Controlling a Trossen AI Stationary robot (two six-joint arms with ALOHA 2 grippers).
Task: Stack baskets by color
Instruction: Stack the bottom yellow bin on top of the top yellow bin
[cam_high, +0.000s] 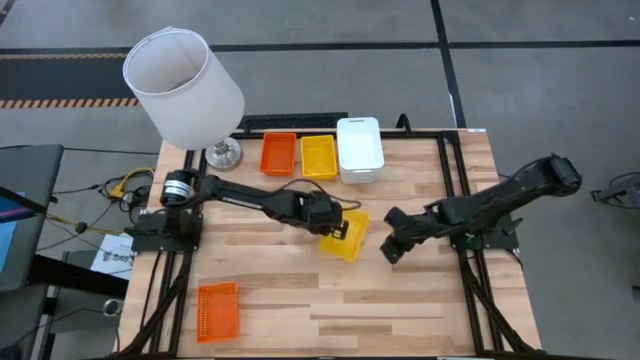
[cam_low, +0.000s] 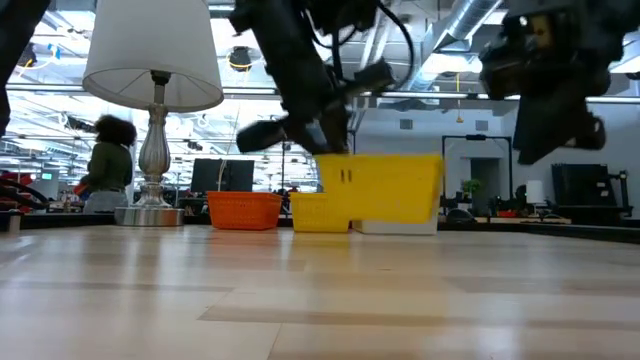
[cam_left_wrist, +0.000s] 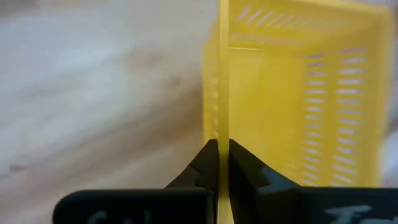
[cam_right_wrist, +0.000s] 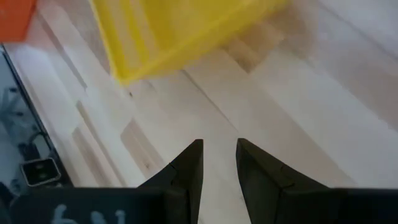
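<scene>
High view, left claw (cam_high: 335, 222) pinching yellow basket (cam_high: 345, 238), long axis slanted across table

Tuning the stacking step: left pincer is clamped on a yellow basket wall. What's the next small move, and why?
Probably carry the held yellow basket toward the yellow basket at the table's far edge, between the orange basket and the white basket. The left pincer is shut on its wall and the low view shows it off the table, so only transport and nesting remain. The right pincer waits nearby, partly open and empty.
</scene>
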